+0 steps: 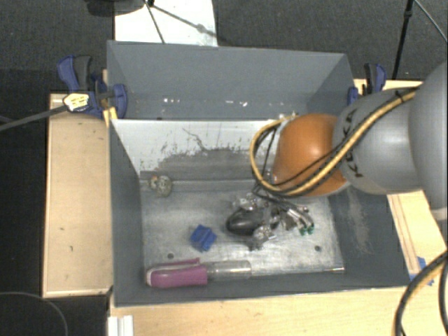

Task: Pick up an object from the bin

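A round grey knob [162,185] is seen at 10 o'clock in the bin [210,89], a purple-handled tool [178,276] at 7 and a blue block [203,238] at 8. A black oval lump [241,222] is found at the centre, with the gripper [264,224] placed just at its 3 o'clock (the claw's state cannot be told).

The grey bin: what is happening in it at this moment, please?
A robot arm reaches into the grey bin from the right. Its gripper is low over the floor, at a dark rounded object near the middle; whether it grips that object cannot be told. The other things lie apart from it: a small blue block to the left, a purple-handled tool along the front wall, and a small greyish round thing at the back left.
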Robot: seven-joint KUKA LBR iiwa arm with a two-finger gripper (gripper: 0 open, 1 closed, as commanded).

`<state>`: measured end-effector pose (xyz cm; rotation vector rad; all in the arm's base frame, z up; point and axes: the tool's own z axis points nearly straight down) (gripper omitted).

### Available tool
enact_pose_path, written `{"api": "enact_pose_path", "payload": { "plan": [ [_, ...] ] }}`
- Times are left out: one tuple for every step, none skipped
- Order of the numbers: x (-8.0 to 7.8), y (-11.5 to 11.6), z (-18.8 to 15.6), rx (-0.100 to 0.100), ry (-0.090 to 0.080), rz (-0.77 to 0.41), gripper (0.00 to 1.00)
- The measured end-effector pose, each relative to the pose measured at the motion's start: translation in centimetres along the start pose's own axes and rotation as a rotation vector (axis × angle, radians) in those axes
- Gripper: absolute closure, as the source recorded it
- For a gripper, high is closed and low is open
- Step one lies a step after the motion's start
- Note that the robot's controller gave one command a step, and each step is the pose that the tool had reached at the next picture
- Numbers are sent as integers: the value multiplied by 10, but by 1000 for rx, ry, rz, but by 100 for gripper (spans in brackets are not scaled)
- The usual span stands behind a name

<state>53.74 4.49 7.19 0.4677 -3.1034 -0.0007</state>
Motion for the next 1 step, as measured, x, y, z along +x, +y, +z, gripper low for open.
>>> {"api": "enact_pose_path", "payload": {
  "plan": [
    [14, -35, -140, 5, -10, -312, 100]
  ]
}}
